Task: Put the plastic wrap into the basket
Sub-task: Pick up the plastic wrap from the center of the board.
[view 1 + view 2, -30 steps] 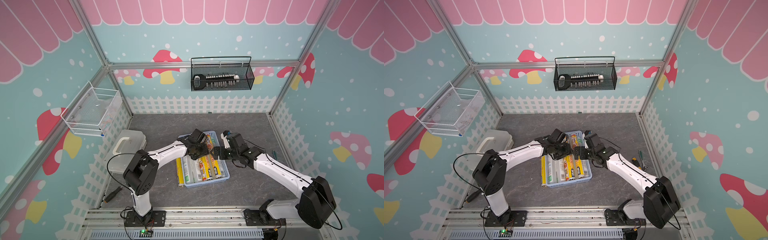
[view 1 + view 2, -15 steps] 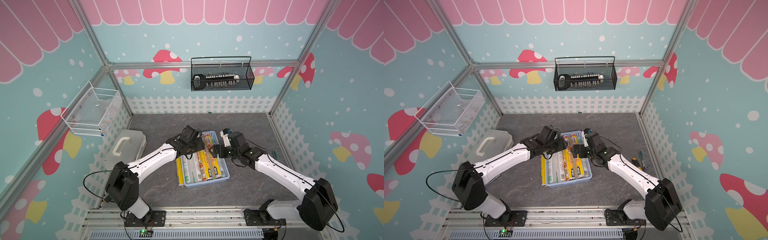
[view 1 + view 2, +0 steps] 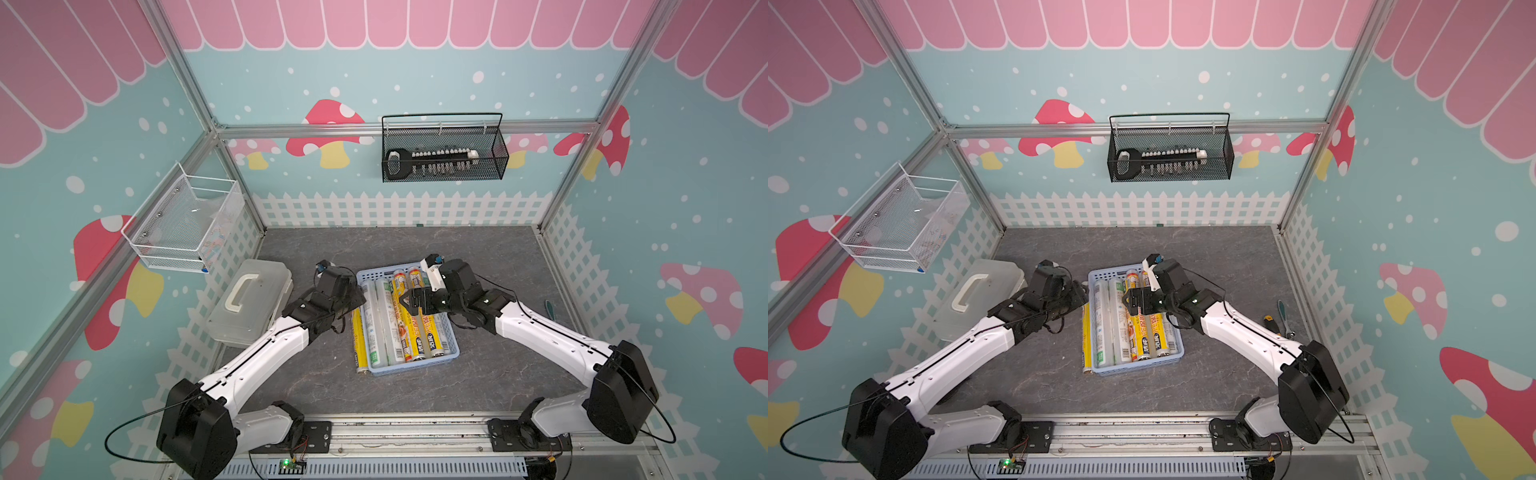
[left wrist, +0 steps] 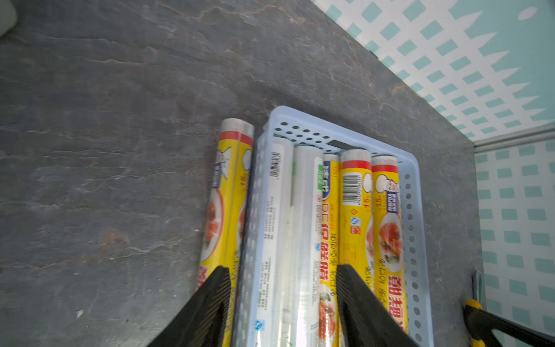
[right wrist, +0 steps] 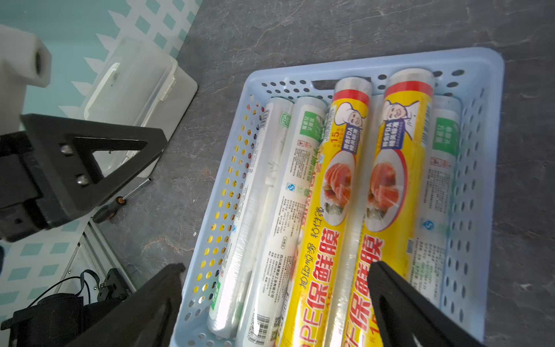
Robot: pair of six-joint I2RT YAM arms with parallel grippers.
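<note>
Left gripper, jaws apart and holding nothing, hangs between the lidded storage box and the basket, astride the basket's left wall. One yellow roll lies outside on the worktop, pressed along that wall, probably the piece yet to be lifted; the wall leaves a finger little room on that side. Other plastic wrap rolls lie side by side lengthwise in the basket, filling its floor, so a newcomer would likely rest on top. Right gripper, spread wide and empty, hovers over them. Bare worktop lies beyond and in front.
</note>
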